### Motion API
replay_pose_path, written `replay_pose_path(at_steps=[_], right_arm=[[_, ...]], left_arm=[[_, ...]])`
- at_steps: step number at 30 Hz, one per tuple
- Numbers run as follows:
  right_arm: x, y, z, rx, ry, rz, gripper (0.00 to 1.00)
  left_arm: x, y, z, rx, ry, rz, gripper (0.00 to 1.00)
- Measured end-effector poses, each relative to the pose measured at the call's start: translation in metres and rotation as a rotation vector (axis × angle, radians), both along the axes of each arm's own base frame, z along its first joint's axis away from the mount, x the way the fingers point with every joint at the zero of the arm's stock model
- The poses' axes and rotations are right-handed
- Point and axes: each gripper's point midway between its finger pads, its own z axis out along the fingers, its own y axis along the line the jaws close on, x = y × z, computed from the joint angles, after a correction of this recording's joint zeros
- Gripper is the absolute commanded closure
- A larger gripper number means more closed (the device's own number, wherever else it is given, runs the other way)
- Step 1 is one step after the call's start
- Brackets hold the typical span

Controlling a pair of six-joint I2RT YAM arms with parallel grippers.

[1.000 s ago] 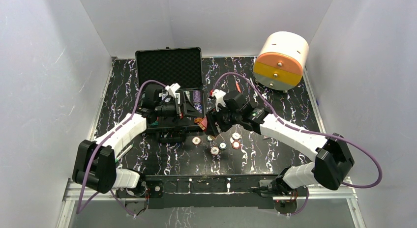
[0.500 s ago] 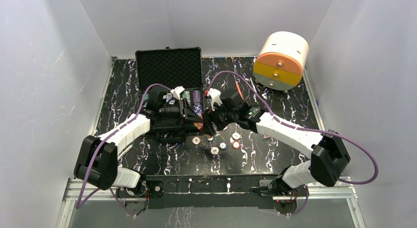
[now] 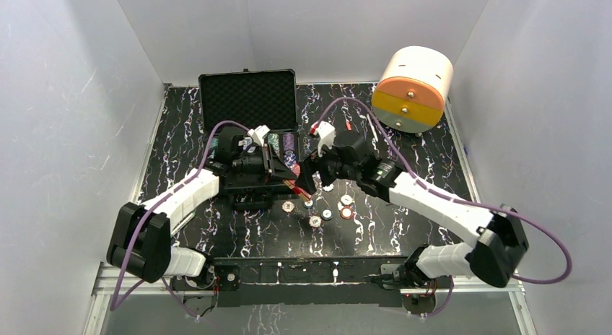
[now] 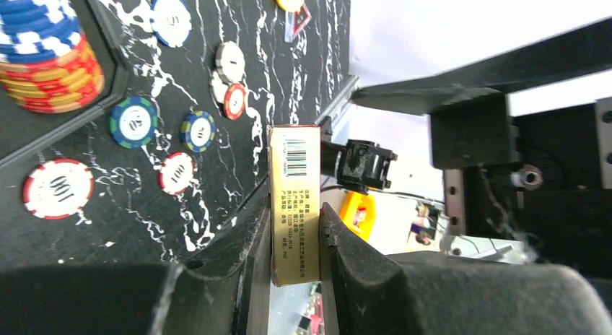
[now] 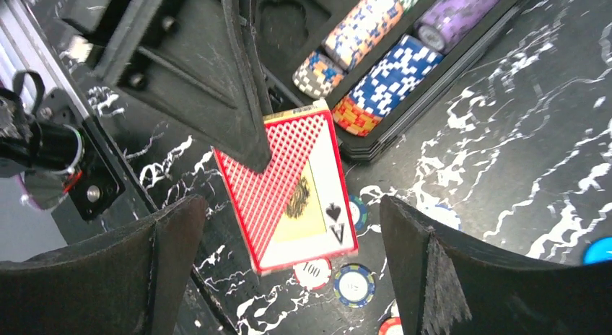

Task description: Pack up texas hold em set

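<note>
The black case (image 3: 247,100) lies open, lid upright, with striped chip stacks (image 5: 382,75) lying in rows inside. A red-backed card deck (image 5: 289,198) sits pinched in the left end effector (image 4: 294,234) above loose chips (image 3: 326,213) scattered on the surface (image 3: 426,147).

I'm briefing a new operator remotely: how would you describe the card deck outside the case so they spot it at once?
Find the open black case at the back left of the table; off its front right corner the left gripper pinches the card deck over the loose chips. Among round chips it is the only flat rectangular box, red-latticed with an ace of spades.
</note>
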Motion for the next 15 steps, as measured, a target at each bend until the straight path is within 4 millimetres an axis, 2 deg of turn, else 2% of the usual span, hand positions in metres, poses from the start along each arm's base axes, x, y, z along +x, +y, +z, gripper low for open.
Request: replay_pose_path(at_steps=[2,7,11,15], right_arm=[[0.001,-0.006,0.018,0.044,-0.053,-0.027,0.02],[0.004,-0.019,0.05,0.137,-0.133,-0.102,0.02],[0.005,-0.027,0.052,0.17,-0.135,-0.162,0.02],[0.005,-0.032,0.041,0.168,-0.106,-0.201,0.02]], left_arm=[[0.004,0.005,0.001,0.018,-0.025,0.023,1.0],[0.031,0.043,0.0,0.141,-0.114,0.209,1.0],[0.048,0.084,0.007,0.278,-0.213,0.398,1.0],[0.053,0.109,0.009,0.386,-0.262,0.507,1.0]])
